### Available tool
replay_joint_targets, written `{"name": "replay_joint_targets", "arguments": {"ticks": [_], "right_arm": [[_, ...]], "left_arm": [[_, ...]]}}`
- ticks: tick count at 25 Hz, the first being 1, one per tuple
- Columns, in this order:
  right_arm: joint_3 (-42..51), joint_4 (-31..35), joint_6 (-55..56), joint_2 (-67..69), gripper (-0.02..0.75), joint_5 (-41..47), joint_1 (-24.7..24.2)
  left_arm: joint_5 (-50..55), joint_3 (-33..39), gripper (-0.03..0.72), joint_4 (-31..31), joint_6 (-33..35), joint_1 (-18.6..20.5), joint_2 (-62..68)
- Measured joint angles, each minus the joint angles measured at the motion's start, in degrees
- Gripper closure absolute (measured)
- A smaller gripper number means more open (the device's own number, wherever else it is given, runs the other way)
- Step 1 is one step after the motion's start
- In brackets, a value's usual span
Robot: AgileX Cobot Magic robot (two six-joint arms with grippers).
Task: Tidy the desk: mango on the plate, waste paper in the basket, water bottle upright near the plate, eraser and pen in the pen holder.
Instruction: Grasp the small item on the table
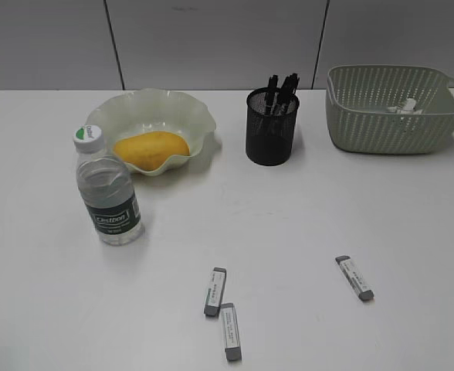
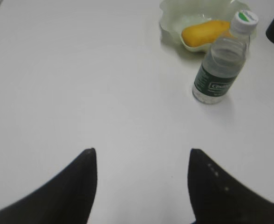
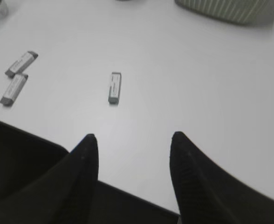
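White desk (image 1: 381,216) carries 3 erasers; with both end effectors (image 2: 141,186) (image 3: 133,172) spread and empty, the right should straddle the lone eraser (image 3: 115,87) lengthwise.

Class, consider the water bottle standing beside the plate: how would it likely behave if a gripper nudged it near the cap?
The water bottle stands upright, tall on a narrow base, so a push near its white cap would probably tip it. It looks mostly full, which likely makes it fairly heavy. Its smooth clear wall may be slippery, and on its side it would likely roll.
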Motion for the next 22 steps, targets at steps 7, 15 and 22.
{"name": "replay_joint_targets", "arguments": {"ticks": [7, 15, 22], "right_arm": [[1.1, -1.2, 0.0, -10.2, 0.335, -0.9, 0.0], [1.1, -1.5, 0.1, -10.3, 0.336, -1.0, 0.0], [1.1, -1.5, 0.1, -10.3, 0.336, -1.0, 0.0]], "left_arm": [[-13.8, -4.5, 0.313, -25.2, 19.5, 0.0, 18.8], [-17.3, -9.6, 0.405, -51.3, 40.3, -11.6, 43.7], [-39.2, -10.3, 0.408, -39.2, 27.1, -42.8, 61.9]]}}
